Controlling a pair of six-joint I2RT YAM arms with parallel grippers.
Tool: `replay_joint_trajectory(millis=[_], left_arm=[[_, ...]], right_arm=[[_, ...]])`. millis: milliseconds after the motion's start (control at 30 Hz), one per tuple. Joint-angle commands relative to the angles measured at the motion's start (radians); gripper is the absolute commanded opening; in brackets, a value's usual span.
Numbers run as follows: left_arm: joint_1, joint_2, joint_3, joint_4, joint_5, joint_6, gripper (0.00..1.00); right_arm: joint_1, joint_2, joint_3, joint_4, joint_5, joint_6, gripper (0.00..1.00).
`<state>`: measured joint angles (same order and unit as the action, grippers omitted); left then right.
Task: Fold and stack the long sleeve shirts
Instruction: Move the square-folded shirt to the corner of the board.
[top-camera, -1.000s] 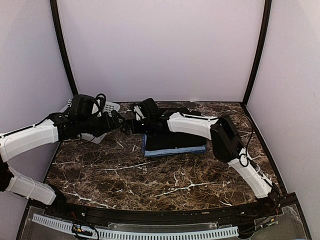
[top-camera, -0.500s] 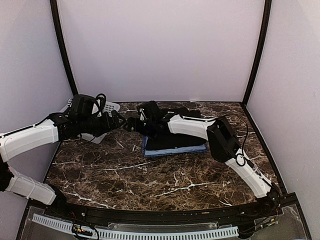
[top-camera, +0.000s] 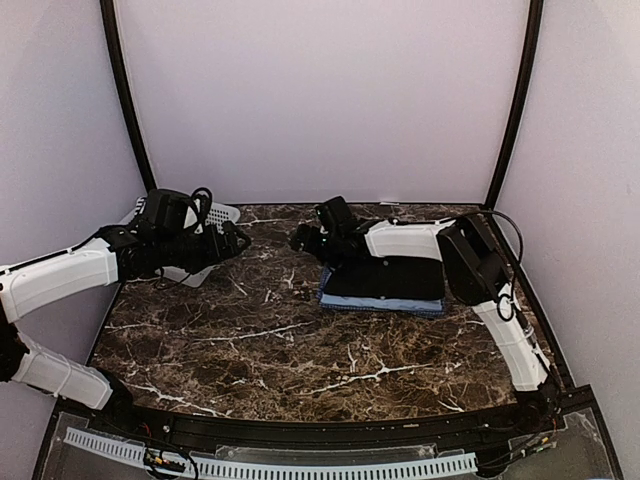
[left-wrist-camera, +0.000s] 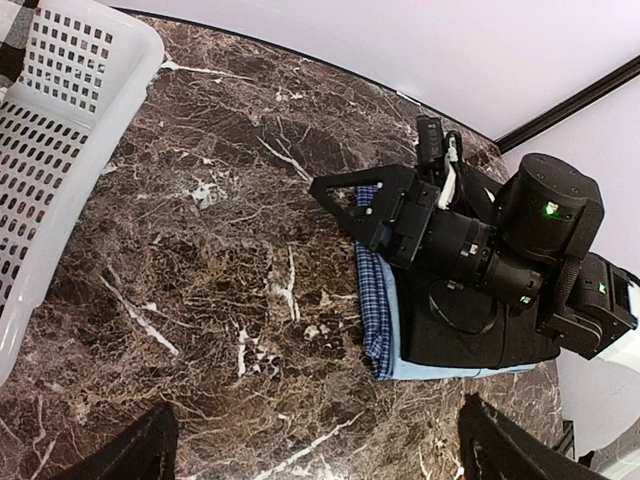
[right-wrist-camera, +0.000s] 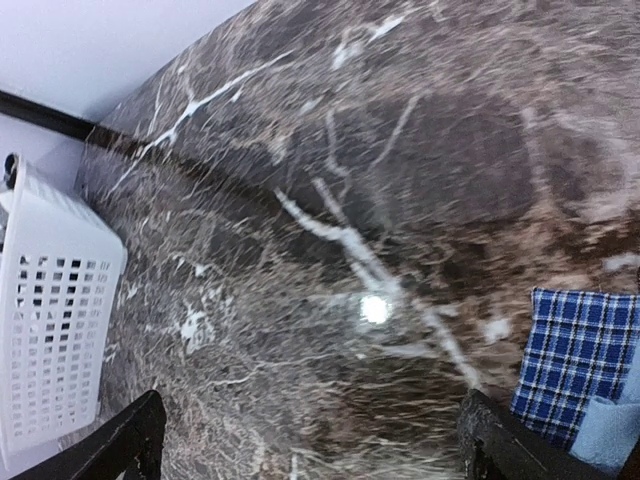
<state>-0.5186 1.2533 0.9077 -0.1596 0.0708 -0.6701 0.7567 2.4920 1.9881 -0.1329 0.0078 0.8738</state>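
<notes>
The folded black shirt (top-camera: 385, 277) lies on top of the folded light blue shirt (top-camera: 381, 304) in a stack right of the table's middle. In the left wrist view the black shirt (left-wrist-camera: 470, 345) covers the light blue one (left-wrist-camera: 398, 335), with a blue plaid cloth (left-wrist-camera: 375, 300) at the stack's left edge. My right gripper (top-camera: 300, 240) is open and empty just past the stack's far left corner, with its wrist above the stack; the right wrist view (right-wrist-camera: 310, 445) shows bare marble between its fingers. My left gripper (top-camera: 240, 241) is open and empty, well left of the stack.
A white slotted basket (top-camera: 215, 213) stands at the far left behind my left arm; it also shows in the left wrist view (left-wrist-camera: 60, 150) and the right wrist view (right-wrist-camera: 50, 330). The table is dark marble (top-camera: 250, 340), with walls close on three sides.
The stack has shifted to the right by about a quarter of its width, and my right gripper and forearm have moved right with it. The left arm has not moved.
</notes>
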Motion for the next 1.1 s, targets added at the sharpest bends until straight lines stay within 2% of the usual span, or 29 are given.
replay_joint_trajectory(millis=[0,400,733,1067], left_arm=[[0.009,-0.010,-0.003,-0.008,0.011,0.013,0.96],[0.012,0.000,-0.006,0.013,0.040,-0.004,0.96],[0.012,0.017,-0.020,0.056,0.074,-0.036,0.96],[0.012,0.034,-0.039,0.101,0.103,-0.079,0.96]], right_arm=[[-0.045,-0.072,-0.169,-0.018,0.091,0.079,0.99],[-0.160,-0.375,-0.685,0.202,0.145,0.218,0.99],[-0.209,-0.660,-1.121,0.354,0.203,0.356,0.99],[-0.209,-0.949,-1.471,0.403,0.128,0.374,0.99]])
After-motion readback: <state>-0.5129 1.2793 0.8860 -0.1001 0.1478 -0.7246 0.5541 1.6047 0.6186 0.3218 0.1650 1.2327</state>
